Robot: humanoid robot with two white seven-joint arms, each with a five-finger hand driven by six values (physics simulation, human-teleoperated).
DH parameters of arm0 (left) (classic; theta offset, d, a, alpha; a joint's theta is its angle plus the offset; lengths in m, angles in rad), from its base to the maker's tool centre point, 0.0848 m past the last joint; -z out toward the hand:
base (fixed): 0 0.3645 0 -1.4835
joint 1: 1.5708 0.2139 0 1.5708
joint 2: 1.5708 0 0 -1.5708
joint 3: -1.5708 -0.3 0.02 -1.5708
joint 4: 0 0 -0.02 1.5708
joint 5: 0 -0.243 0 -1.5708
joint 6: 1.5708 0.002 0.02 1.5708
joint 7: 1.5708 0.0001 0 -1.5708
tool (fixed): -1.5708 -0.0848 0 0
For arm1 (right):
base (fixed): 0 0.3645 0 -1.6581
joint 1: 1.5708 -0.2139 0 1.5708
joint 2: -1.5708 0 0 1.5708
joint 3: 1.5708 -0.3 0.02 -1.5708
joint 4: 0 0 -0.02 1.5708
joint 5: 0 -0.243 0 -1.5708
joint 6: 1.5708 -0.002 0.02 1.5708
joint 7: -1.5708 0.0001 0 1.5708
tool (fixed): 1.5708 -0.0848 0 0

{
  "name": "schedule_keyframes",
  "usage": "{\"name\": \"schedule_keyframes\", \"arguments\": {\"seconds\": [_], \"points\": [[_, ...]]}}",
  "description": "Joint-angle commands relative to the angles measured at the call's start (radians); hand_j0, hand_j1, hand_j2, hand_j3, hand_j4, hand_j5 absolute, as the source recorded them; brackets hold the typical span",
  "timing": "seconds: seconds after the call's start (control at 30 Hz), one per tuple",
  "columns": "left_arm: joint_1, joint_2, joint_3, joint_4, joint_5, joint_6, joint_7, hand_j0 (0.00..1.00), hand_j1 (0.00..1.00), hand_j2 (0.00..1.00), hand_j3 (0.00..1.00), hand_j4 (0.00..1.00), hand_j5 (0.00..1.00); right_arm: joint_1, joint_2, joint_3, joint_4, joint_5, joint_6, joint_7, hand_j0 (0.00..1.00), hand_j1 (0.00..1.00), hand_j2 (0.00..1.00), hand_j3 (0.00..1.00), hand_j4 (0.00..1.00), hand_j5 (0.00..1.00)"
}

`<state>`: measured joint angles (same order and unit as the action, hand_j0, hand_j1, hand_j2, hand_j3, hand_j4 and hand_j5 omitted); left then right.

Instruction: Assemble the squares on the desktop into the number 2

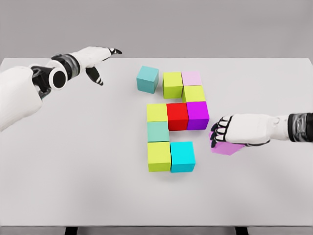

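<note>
White table, colored cubes, plain grey wall

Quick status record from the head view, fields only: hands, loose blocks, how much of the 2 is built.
right hand: curled over the pink block, low on the table, right of the figure
left hand: raised at upper left, fingers spread, holding nothing
top row: teal block stands slightly apart and turned
middle row: red block between a yellow-green and a purple one
bottom row: cyan block is its end; one place to its right looks unfilled
</note>
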<state>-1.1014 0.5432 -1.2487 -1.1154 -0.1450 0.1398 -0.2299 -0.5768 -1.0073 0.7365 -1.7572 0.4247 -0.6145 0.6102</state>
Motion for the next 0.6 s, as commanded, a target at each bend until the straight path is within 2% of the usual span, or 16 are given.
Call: {"name": "schedule_keyframes", "arguments": {"seconds": [0.0,0.1,0.2,0.33,0.47,0.57], "points": [[0.0,0.004,-0.038,0.006,-0.076,-0.028,0.0,1.0,1.0,1.0,1.0,1.0,1.0,0.0,0.013,0.021,-0.001,-0.006,0.004,0.001,0.64,0.64,0.64,0.64,0.64,0.64],[0.002,-0.006,-0.046,0.032,-0.09,-0.035,0.0,1.0,1.0,1.0,1.0,1.0,1.0,0.0,0.018,0.026,-0.001,-0.006,0.004,0.001,0.64,0.64,0.64,0.64,0.64,0.64],[0.002,-0.003,-0.071,0.028,-0.111,-0.143,-0.002,1.0,1.0,1.0,1.0,1.0,1.0,0.0,0.018,0.026,-0.001,-0.006,0.004,0.001,0.65,0.65,0.65,0.65,0.65,0.65],[0.006,-0.006,-0.074,0.025,-0.133,-0.15,-0.002,1.0,1.0,1.0,1.0,1.0,1.0,0.0,0.024,0.026,-0.001,-0.006,0.004,0.001,0.66,0.66,0.66,0.66,0.66,0.66],[0.009,-0.008,-0.098,-0.012,-0.134,-0.152,-0.002,1.0,1.0,1.0,1.0,1.0,1.0,0.0,0.035,0.027,-0.001,-0.006,0.004,0.001,0.66,0.66,0.66,0.66,0.66,0.66],[0.009,-0.008,-0.129,-0.069,-0.156,-0.15,-0.002,1.0,1.0,1.0,1.0,1.0,1.0,0.0,0.039,0.034,-0.001,-0.006,0.004,0.001,0.66,0.66,0.66,0.66,0.66,0.66]]}}
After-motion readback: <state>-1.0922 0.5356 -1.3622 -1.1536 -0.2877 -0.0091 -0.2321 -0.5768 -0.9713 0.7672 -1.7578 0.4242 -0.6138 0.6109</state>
